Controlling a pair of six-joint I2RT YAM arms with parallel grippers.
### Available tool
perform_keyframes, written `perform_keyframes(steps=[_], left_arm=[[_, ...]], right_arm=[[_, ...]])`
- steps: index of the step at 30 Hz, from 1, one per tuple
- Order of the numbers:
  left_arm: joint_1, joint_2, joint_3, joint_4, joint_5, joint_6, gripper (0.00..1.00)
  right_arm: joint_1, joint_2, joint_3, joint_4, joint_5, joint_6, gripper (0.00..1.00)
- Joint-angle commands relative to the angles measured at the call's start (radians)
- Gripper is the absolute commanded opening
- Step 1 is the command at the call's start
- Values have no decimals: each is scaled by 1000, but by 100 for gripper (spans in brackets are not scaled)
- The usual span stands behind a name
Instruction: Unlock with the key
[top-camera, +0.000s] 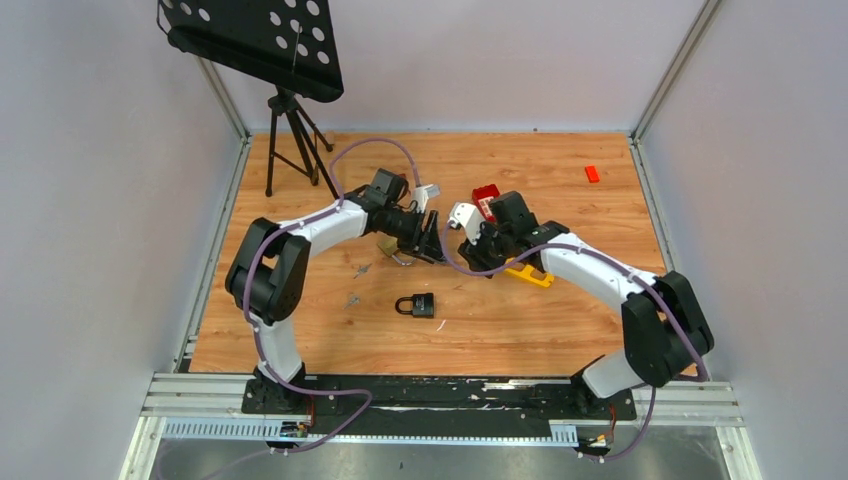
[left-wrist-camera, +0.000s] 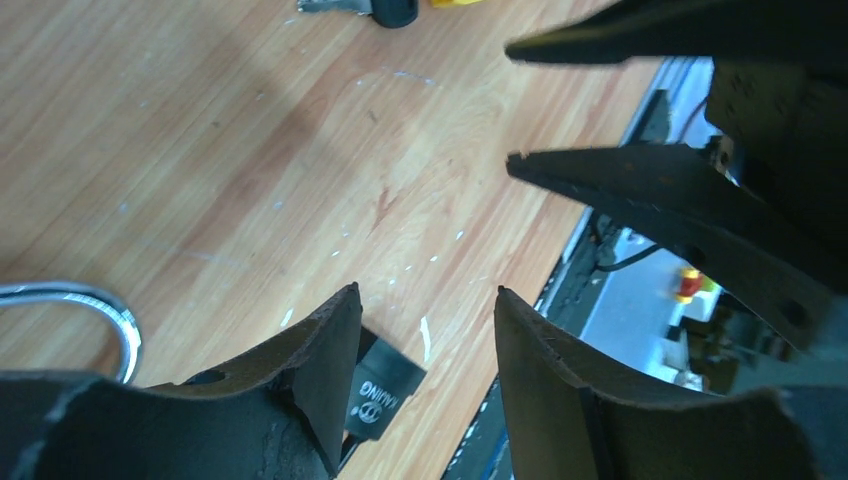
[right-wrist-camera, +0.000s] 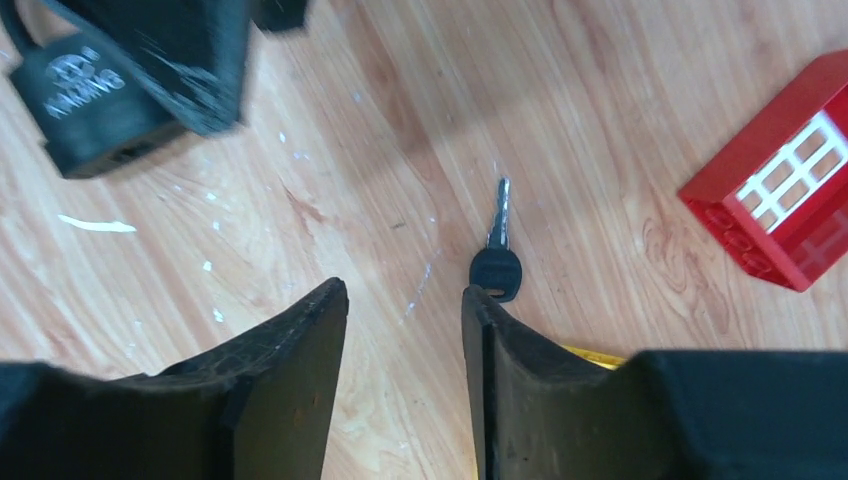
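- The right gripper (right-wrist-camera: 405, 290) is hanging released over the middle of the table (right-wrist-camera: 600, 80), its jaws apart and holding nothing.
- The left gripper (left-wrist-camera: 428, 292) is likewise standing open and empty, meeting the right one almost tip to tip.
- The key (right-wrist-camera: 497, 245) is lying flat on the boards at mid-table. The padlock (right-wrist-camera: 85, 105) is on its near side and the red block (right-wrist-camera: 780, 200) on its far side. The key's black head is sitting just at the tip of the right gripper's far-side finger (right-wrist-camera: 520, 360).
- The key's long axis is running almost straight away from the right gripper, head toward the gripper and blade tip away. I am judging that direction to be toward the table's left edge.
- The step in hand is looking like the key pick-up. Shift the right gripper toward the far edge until the head is centred between the jaws. Then descend and close across the flat head, leaving the blade projecting free.
- Grip the head squarely; a skewed hold is likely to make insertion into the padlock harder.
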Motion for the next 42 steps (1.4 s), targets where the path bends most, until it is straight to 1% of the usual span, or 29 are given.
perform_keyframes(steps=[1, 3, 5, 8, 15, 22, 26, 35, 38, 42], left_arm=[[13, -114, 33, -113, -96, 168, 61], [16, -138, 37, -148, -112, 218, 63], [17, -155, 39, -179, -130, 251, 65], [19, -174, 41, -210, -150, 291, 67], [19, -169, 42, -213, -148, 301, 67], [19, -164, 41, -211, -134, 306, 68], [19, -169, 37, -209, -127, 307, 68], [19, -184, 31, -206, -127, 312, 68], [20, -191, 28, -207, -132, 312, 68], [20, -197, 27, -204, -137, 315, 68]], right_arm=[[-20, 79, 43, -43, 58, -53, 52], [-33, 123, 68, -54, 60, -59, 57], [-47, 168, 96, -65, 60, -56, 59], [-66, 224, 145, -95, 60, -27, 60], [-70, 298, 216, -125, 90, 56, 61], [-69, 330, 208, -125, 114, 79, 55], [-69, 350, 209, -120, 137, 97, 54], [-69, 380, 207, -112, 179, 120, 46], [-68, 380, 200, -111, 189, 124, 41], [-69, 368, 178, -99, 203, 121, 31]])
